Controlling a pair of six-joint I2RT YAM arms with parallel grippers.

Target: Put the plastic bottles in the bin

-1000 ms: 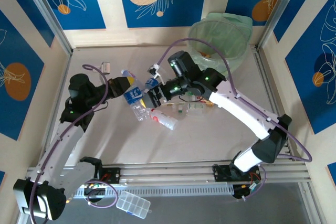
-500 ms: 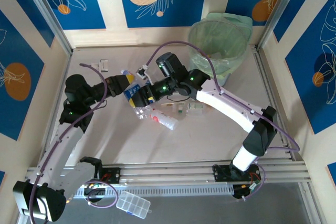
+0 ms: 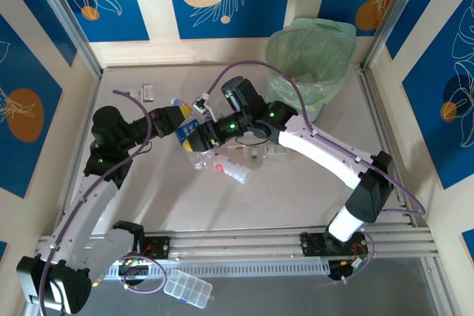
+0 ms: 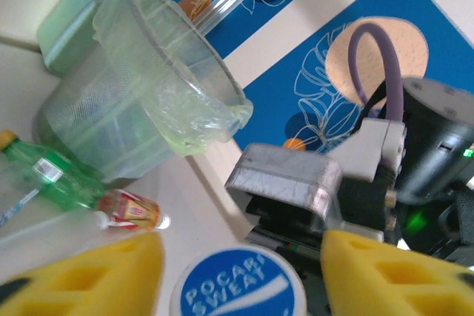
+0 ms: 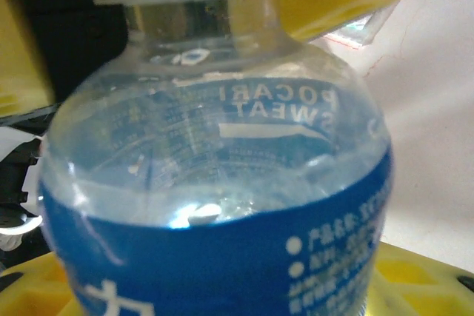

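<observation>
Pocari Sweat bottle (image 5: 222, 183), mid-frame, looks light, thin-walled, slick: right pincer (image 5: 222, 290) seems clamped round its labelled belly, left pincer (image 4: 241, 264) released either side of the cap (image 4: 237, 294). Squeeze gently.

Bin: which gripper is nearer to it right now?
Right, narrowly. Both meet at the blue-labelled bottle, away from the bin: the right gripper on the bottle's bin side, the left gripper on its opposite side.

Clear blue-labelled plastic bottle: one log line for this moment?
clear blue-labelled plastic bottle: between both claws | left claw: open around blue cap | right claw: on body, grip unclear
</observation>
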